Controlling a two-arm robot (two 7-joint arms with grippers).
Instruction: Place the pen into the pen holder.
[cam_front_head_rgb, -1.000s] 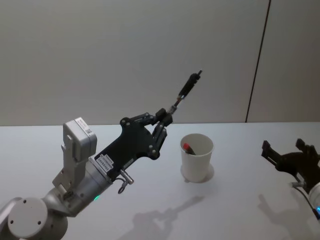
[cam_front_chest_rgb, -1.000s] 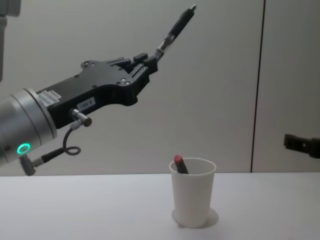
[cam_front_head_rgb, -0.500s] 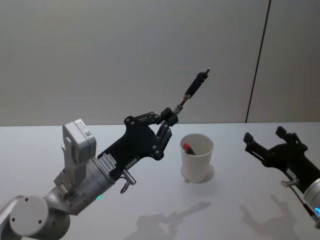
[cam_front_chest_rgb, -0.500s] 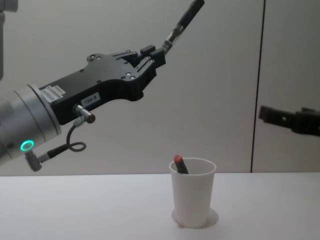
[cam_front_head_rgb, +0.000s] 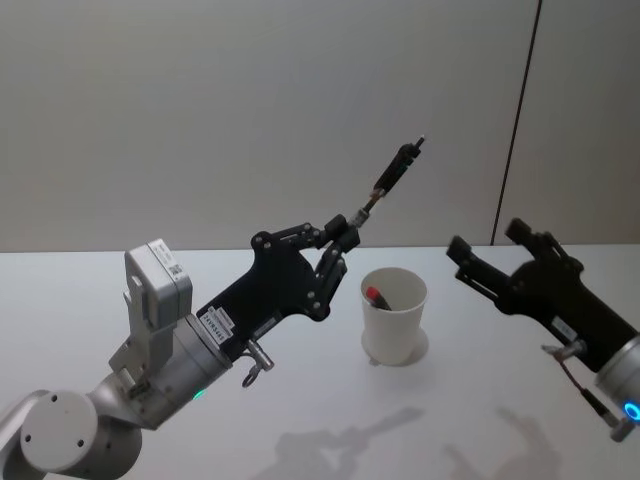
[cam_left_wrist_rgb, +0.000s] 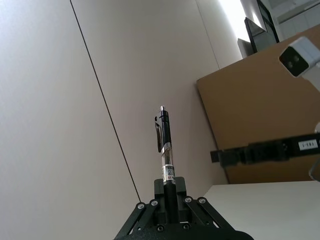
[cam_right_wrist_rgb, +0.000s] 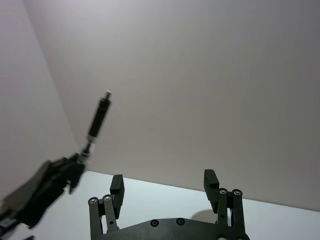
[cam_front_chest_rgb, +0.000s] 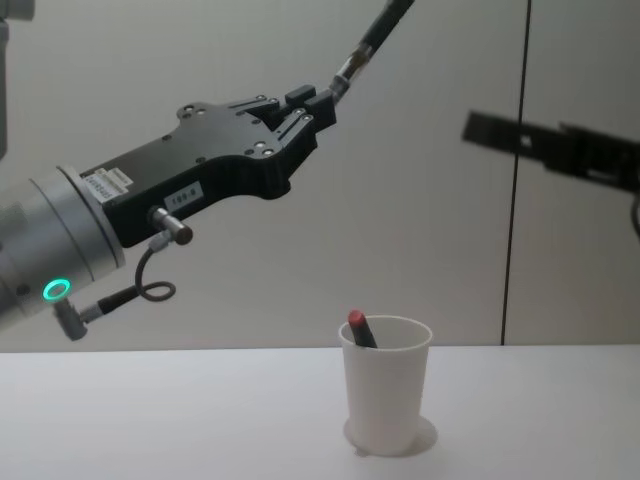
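Left pincer closed on the pen, gripping it by one end only. The clip end sticks up and away, high above the tabletop and the pen holder. Pen holder stands upright on the tabletop, a red-tipped marker already leaning inside it.

Right pincer raised to the right of the holder, fingers spread wide, gripping nothing, aimed towards the pen.

Risks, judged from this pose:
- Grip sits at the very end of the pen, so the long free length acts as a lever. Any sideways touch could swing or pull it out of the left pincer.
- The pen points away from the holder. It needs turning over or passing to the right pincer. If the two pincers come together off-line, the pen may be knocked loose and drop to the tabletop.
- Holder is a light paper cup. A fall or off-centre entry could catch the rim and tip it.
- The marker takes up the left side of the opening and may deflect the pen tip on entry
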